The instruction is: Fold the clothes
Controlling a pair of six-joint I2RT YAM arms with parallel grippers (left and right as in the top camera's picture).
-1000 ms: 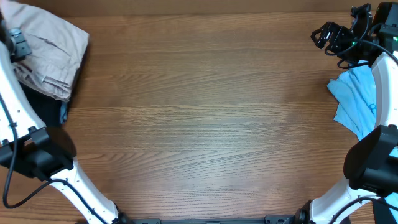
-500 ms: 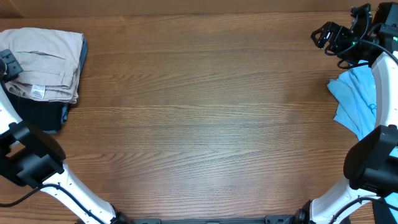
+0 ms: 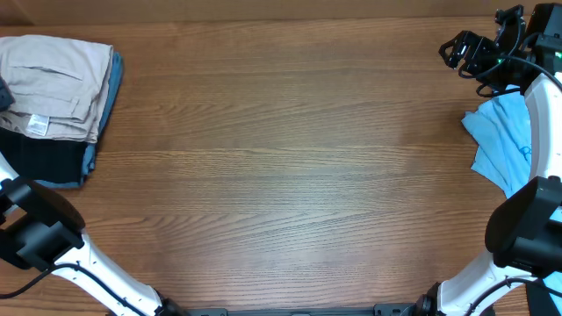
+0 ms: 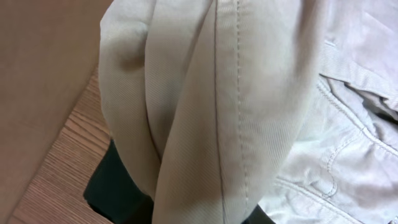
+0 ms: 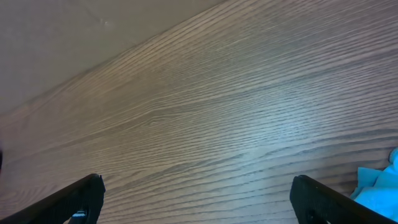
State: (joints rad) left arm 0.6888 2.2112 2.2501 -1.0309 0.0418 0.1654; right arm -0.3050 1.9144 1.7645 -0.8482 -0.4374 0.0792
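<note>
1. The left gripper [image 3: 3,95] is barely caught at the left edge of the overhead view. Its fingers are only just shown at the bottom edge by its own wrist camera, which is filled with beige cloth. Whether it is closed on that cloth cannot be told, though a pinch on a fold seems possible.
2. The right gripper [image 5: 196,190] is held wide open over the bare table [image 3: 281,175] near the far right corner, with nothing between its fingers.
3. The shorts [image 3: 57,83] are seen at the far left corner, gathered into a compact, roughly rectangular stack. The white label [image 3: 37,123] is showing, and the stack rests partly on the black garment [image 3: 44,158].
4. The folding itself is judged done or very nearly done: the layers are stacked and the edges roughly lined up.
5. Little is thought to be left beyond letting go of the cloth, if it is held, and perhaps smoothing the top layer.
6. The light blue T-shirt [image 3: 500,140] is left crumpled at the right edge, well apart from the stack.
</note>
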